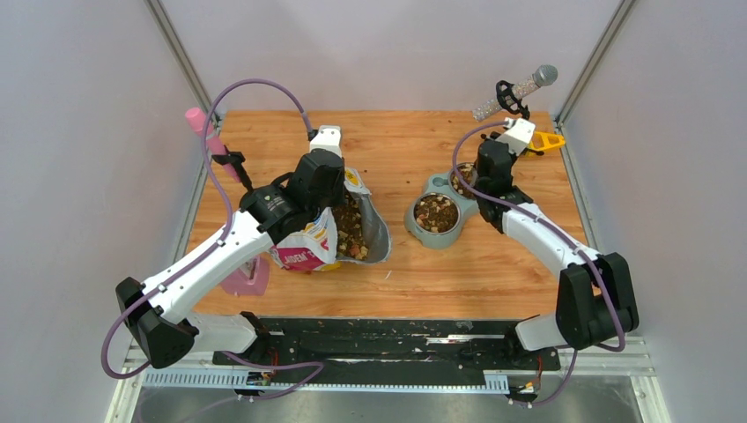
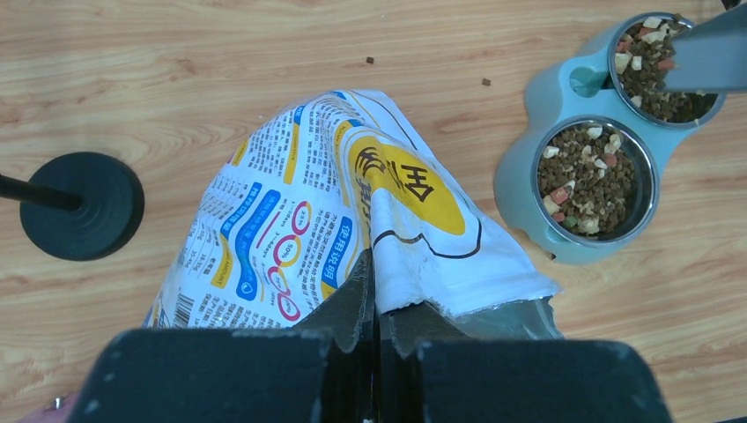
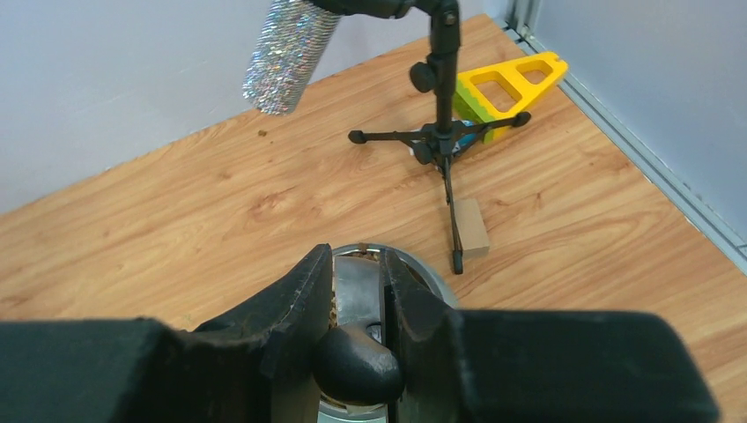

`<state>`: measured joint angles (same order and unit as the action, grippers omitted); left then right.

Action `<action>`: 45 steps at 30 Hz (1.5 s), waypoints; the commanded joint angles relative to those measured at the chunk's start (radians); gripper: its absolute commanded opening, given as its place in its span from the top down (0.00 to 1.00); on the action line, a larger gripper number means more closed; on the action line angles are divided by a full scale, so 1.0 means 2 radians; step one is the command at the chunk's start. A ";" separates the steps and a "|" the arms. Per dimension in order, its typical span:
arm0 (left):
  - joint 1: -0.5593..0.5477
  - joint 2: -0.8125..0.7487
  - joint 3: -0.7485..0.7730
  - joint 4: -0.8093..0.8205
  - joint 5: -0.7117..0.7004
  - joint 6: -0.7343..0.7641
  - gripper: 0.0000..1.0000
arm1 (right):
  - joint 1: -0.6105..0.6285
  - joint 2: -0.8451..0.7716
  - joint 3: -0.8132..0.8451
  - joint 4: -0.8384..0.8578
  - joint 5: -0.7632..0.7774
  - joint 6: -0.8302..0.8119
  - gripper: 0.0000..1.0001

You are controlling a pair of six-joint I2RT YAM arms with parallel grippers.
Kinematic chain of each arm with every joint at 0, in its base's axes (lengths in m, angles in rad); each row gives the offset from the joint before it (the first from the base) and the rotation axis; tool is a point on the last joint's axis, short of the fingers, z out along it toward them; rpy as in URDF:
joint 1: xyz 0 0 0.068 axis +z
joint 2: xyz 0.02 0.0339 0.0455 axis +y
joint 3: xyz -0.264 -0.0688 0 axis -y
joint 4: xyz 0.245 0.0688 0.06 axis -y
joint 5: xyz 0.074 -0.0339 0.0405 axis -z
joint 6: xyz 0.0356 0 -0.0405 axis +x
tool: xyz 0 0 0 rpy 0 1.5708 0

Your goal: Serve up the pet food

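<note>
The left tool [image 2: 377, 304] is squeezing together on the top edge of the bag [image 2: 291, 229], so the fingers are clamped on the bag's rim. The bag is sitting on the wooden surface [image 2: 176, 70], left of the double bowl [image 2: 520, 181]. From above, the bag is lying open toward the bowls, and its silver inside is showing.

The pet food [image 2: 599, 176] is filling both cups of the double bowl. It is brown bits with some pale and pink ones mixed in. More of it is lying inside the open bag. Two tiny crumbs are sitting on the surface near the bag's top.

The right tool [image 3: 357, 264] is clamping on the dark handle of the scoop [image 2: 709, 57]. The grey scoop is hanging over the far cup. I cannot tell if it is touching the food.

Behind the bowls, a glitter microphone [image 3: 291, 53] is sitting on a small black stand [image 3: 445, 132]. A yellow block [image 3: 511, 79] and a little wooden block [image 3: 471, 227] are lying by the stand's legs.
</note>
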<state>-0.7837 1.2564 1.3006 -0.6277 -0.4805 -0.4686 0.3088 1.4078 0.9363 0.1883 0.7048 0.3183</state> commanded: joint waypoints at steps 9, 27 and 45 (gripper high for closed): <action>-0.001 -0.038 0.016 0.056 -0.027 0.002 1.00 | 0.017 -0.016 0.030 0.063 -0.003 -0.117 1.00; -0.001 -0.044 0.013 0.060 -0.017 0.007 1.00 | 0.003 -0.093 -0.025 0.056 -0.076 -0.063 1.00; -0.001 -0.055 0.006 0.069 -0.012 0.007 1.00 | -0.064 -0.279 -0.136 -0.100 -0.066 0.291 1.00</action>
<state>-0.7837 1.2266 1.2808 -0.6239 -0.4717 -0.4580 0.2188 0.9916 0.7383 0.0929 0.5766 0.5785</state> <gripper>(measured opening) 0.007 0.256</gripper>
